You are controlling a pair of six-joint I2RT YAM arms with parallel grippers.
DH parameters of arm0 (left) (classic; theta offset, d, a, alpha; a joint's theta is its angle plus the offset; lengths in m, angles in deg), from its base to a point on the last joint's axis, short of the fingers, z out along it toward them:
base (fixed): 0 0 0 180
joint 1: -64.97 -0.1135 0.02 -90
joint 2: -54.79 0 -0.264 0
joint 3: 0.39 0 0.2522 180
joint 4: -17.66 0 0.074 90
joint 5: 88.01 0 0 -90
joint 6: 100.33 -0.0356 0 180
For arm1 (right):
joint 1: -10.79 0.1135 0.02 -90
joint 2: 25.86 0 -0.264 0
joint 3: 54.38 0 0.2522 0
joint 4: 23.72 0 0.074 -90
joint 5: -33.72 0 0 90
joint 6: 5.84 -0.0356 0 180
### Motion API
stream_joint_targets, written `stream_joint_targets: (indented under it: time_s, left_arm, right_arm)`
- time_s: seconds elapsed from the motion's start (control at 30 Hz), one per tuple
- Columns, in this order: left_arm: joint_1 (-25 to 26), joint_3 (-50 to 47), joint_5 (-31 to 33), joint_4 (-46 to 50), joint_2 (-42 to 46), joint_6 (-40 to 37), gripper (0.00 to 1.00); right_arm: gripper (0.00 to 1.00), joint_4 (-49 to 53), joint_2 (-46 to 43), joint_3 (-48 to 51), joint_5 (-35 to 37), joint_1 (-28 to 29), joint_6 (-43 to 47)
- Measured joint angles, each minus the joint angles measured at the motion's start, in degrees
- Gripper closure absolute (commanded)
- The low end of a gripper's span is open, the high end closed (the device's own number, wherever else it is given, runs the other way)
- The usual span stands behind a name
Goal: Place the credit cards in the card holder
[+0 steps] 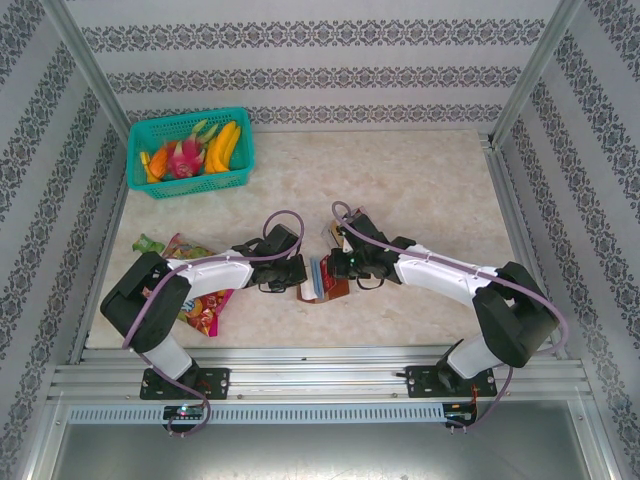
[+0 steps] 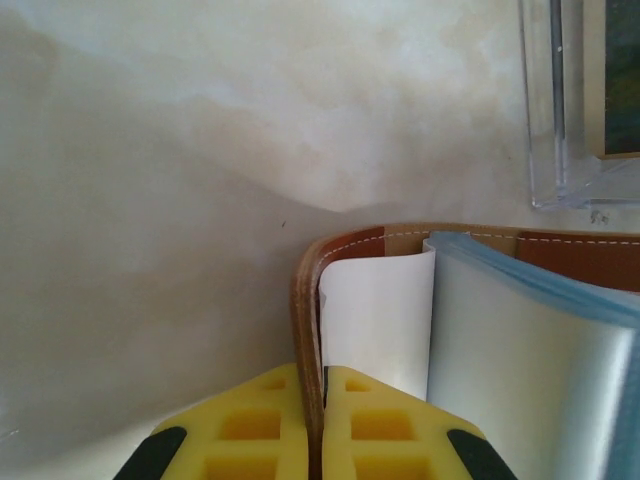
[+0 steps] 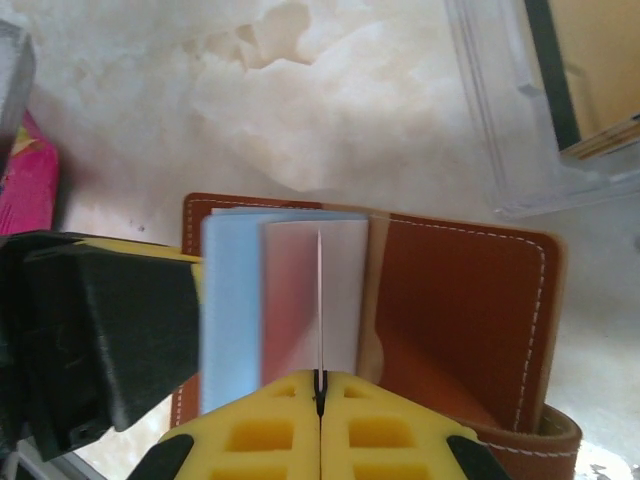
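- Left gripper (image 2: 312, 388): yellow fingers closed tight on the brown leather cover of the card holder (image 3: 460, 320), pinching its curved edge.
- Right gripper (image 3: 320, 388): jaws closed on one thin leaf standing edge-on among the card holder's inner sleeves (image 3: 290, 300); sleeve or card, cannot tell.
- The two grippers meet tip to tip over the card holder, at the near middle of the table (image 1: 400, 190).
- Card holder lies open. The sleeves are fanned up, bluish and grey-clear, with a reddish tint through one.
- A white sheet (image 2: 380, 320) sits just inside the pinched cover.
- Clear plastic stand (image 3: 500, 130) is just beyond the card holder, apart from it; dark and tan credit cards (image 3: 590, 80) stand in it.
- Snack packet (image 1: 200, 305) is at the near left, partly under the left arm.
- Teal basket (image 1: 195, 185) of fruit is at the far left.
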Motion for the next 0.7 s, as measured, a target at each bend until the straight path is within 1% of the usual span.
stream_joint_targets:
  time_s: [0.07, 0.17, 0.23, 0.3, 0.4, 0.5, 0.6, 0.7]
  left_arm:
    - [0.0, 0.0, 0.0, 0.0, 0.0, 0.0, 0.89]
    - [0.0, -0.4, 0.2, -0.3, 0.1, 0.1, 0.80]
    - [0.0, -1.7, 0.9, -0.5, 0.7, 0.0, 0.79]
    - [0.0, -3.0, 1.3, -0.4, 1.8, 0.0, 0.85]
    - [0.0, -3.5, 1.3, -0.7, 3.1, 0.0, 0.90]
    - [0.0, -3.5, 1.3, -0.9, 3.5, -0.1, 0.92]
    - [0.0, -3.5, 1.3, -0.9, 3.5, -0.1, 0.92]
    - [0.0, -3.5, 1.2, -0.9, 3.5, -0.1, 0.93]
  right_arm:
    - [0.92, 1.0, 0.0, -0.7, 0.6, 0.1, 0.0]
    - [0.92, 1.6, 0.0, -1.0, 1.7, 0.1, 0.0]
    - [0.92, 1.9, 0.0, -1.0, 1.7, 0.1, 0.0]
    - [0.93, 2.3, 0.2, -1.1, 1.7, 0.1, 0.0]
    - [0.93, 4.9, 0.2, -2.3, 4.0, 0.1, 0.4]
    - [0.92, 7.3, -1.1, -3.0, 7.2, 0.1, 0.8]
    - [0.92, 10.0, -4.2, -3.2, 10.0, -0.2, 1.6]
    - [0.92, 11.1, -6.1, -3.4, 11.4, -0.4, 2.0]
